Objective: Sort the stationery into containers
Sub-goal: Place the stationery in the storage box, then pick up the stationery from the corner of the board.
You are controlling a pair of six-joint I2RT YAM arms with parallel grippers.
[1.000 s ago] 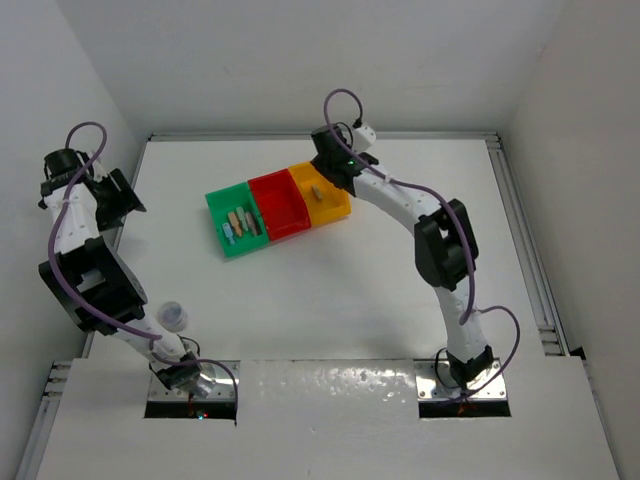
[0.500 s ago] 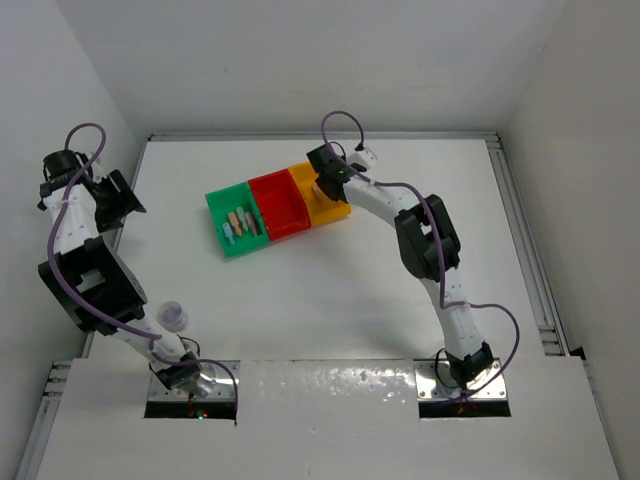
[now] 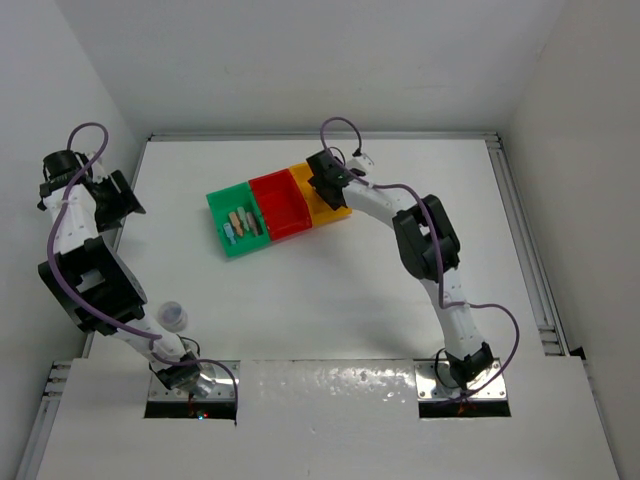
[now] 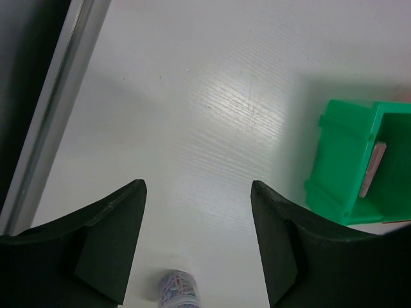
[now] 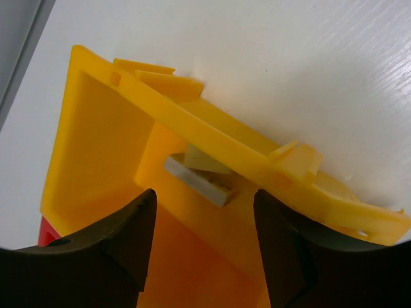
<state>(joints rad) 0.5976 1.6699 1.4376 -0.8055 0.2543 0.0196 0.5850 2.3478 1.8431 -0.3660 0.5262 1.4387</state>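
Observation:
Three joined bins stand on the table: green (image 3: pixel 222 205), red (image 3: pixel 280 205) and yellow-orange (image 3: pixel 338 208). Several short orange, tan and bluish sticks (image 3: pixel 240 222) lie in the green bin. My right gripper (image 3: pixel 322 186) is open and empty, just above the yellow-orange bin (image 5: pixel 96 147). A small beige block (image 5: pixel 199 181) lies against that bin's wall, ahead of the gripper (image 5: pixel 204 196). My left gripper (image 3: pixel 117 200) is open and empty at the far left edge. A pale translucent round jar (image 3: pixel 173 316) of coloured clips stands near the left arm's base, below the left gripper (image 4: pixel 196 186) in its wrist view (image 4: pixel 176 289).
A metal rail (image 4: pixel 58 109) and wall run along the table's left edge. The green bin's corner (image 4: pixel 334 167) shows right of the left fingers, with a tan stick (image 4: pixel 372 168) inside. A corner of the red bin (image 5: pixel 46 230) shows at the right wrist view's left edge.
My right gripper has moved down over the yellow-orange bin's inside, now covering the beige block from above. The left arm has not moved.

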